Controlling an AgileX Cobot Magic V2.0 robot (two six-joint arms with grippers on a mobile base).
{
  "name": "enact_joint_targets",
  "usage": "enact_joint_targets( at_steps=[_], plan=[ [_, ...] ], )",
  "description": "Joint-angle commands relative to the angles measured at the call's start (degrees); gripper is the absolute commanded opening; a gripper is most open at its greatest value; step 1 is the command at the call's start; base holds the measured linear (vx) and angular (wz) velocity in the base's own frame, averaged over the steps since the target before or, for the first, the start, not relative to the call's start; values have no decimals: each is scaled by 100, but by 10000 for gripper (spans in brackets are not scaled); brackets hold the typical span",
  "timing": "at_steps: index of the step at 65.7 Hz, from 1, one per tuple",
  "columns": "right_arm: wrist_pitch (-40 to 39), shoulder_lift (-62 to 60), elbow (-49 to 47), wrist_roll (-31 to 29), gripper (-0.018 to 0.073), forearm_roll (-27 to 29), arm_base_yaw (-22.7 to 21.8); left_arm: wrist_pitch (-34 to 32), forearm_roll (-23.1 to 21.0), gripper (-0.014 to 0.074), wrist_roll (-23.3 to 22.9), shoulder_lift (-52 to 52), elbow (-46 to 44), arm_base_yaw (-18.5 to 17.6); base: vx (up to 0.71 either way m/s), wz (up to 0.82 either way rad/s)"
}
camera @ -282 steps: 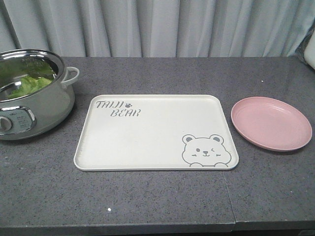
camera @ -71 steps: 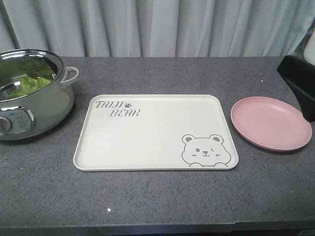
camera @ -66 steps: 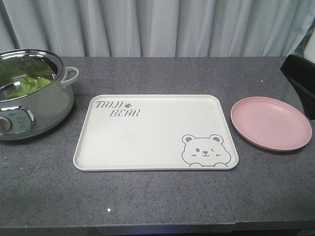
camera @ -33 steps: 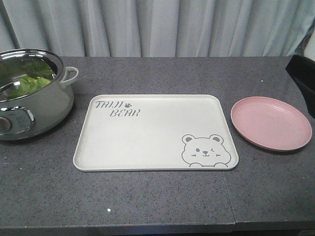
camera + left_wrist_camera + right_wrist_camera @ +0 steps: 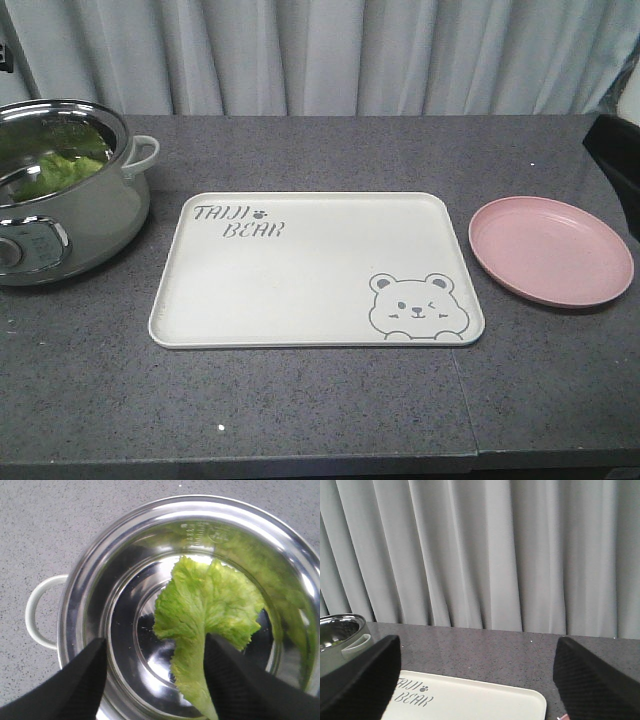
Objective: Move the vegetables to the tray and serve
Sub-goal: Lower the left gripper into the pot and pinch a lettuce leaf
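Observation:
The vegetables are one ruffled green lettuce leaf (image 5: 210, 600) lying inside a steel pot (image 5: 80, 605); the front view shows the leaf (image 5: 55, 170) through the pot's mouth at the table's left. My left gripper (image 5: 155, 680) hangs open above the pot, its right finger (image 5: 245, 685) beside the leaf's stem, holding nothing. The cream tray (image 5: 300, 270) with the bear drawing lies bare mid-table. My right gripper (image 5: 477, 680) is open and held high, above and to the right of the tray (image 5: 480, 702). Only a black part of that arm (image 5: 620, 160) shows at the front view's right edge.
A round pink plate (image 5: 550, 250) sits right of the tray, bare. The pot (image 5: 100, 215) has a pale side handle (image 5: 145, 155) pointing toward the tray. A grey curtain (image 5: 480, 550) hangs behind the dark stone table (image 5: 300, 410).
The black part of the right arm came into the front view at the right edge, then drew back rightward. Tray, plate and pot have not moved.

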Motion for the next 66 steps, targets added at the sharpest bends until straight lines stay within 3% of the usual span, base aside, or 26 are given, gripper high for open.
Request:
enact_joint_targets(
  at_steps=[1, 17, 30, 42, 66],
  plan=[
    [25, -9, -164, 19, 590, 111, -30, -305, -289, 468, 61, -178, -183, 116, 0, 0],
    [41, -9, -164, 38, 590, 106, -30, -478, -846, 512, 341, 218, -183, 124, 0, 0],
    [40, -9, -164, 44, 590, 79, -30, -513, -859, 512, 363, 566, -183, 119, 0, 0],
    [34, -9, -164, 216, 590, -35, -30, -499, -1157, 512, 544, 896, -183, 119, 0, 0],
    [45, -9, -164, 442, 590, -240, -30, -105, -1285, 510, 557, 1385, -173, 114, 0, 0]
  ],
)
